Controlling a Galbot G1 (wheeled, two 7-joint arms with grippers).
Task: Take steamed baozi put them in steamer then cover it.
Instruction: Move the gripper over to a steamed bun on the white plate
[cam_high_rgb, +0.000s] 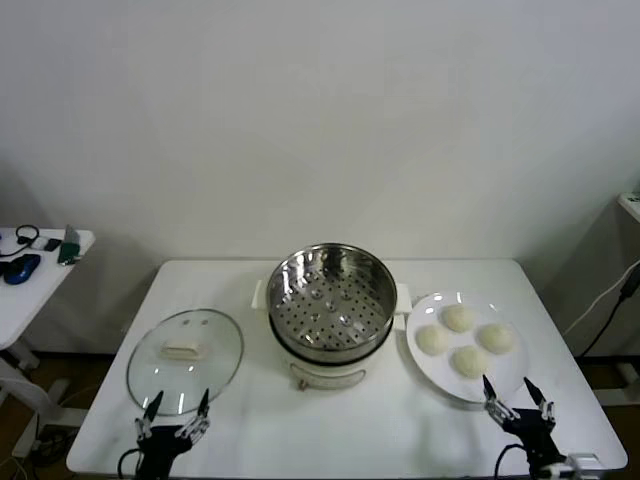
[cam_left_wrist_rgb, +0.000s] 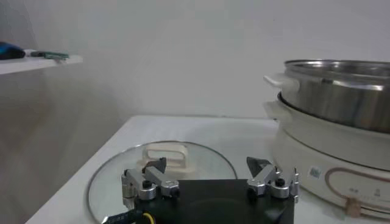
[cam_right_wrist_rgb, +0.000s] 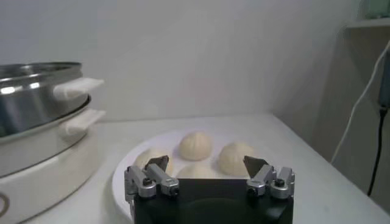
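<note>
Buns: four white buns (cam_high_rgb: 463, 339) sit on a white plate (cam_high_rgb: 425, 362), on the counter (cam_high_rgb: 330, 430) to the right of the pot. None is in the pot yet.
Pot: the shiny pot (cam_high_rgb: 329, 302) stands in the middle of the counter. It is open on top, and the tray with holes inside has nothing on it.
Lid: the glass lid (cam_high_rgb: 185, 361) lies flat on the counter to the left of the pot, with its knob up.
Right gripper: the right gripper (cam_high_rgb: 517, 397) is raised at the near edge of the plate. Its fingers are spread wide and hold nothing.
Left gripper: the left gripper (cam_high_rgb: 176, 409) waits at the near edge of the lid. Its fingers are wide open too, with nothing in them.
Step now: I think the first job is to pick up one bun with the right gripper.
How to do it well: go for the nearest bun, come down with one finger on each side, and squeeze softly, because a bun looks squishy.
Watch out: the buns sit close together, so the fingers could bump a neighbour or push the plate.
After that: lift high enough to clear the pot's rim.
</note>
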